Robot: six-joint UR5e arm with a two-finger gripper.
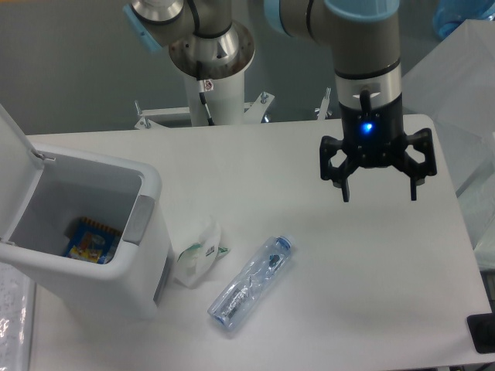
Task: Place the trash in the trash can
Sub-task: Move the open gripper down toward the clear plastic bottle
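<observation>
Crushed bottle [251, 284] lies on the table [363, 278], down-left of the spread, empty fingers [346, 189] of the gripper [379, 193] — long axis diagonal, cap toward them — wrapper [198, 252] farther left beside the open trash can [116, 232].

bin [93, 232] mouth open, lid [15, 166] back | wrapper [197, 251] beside bin
</observation>
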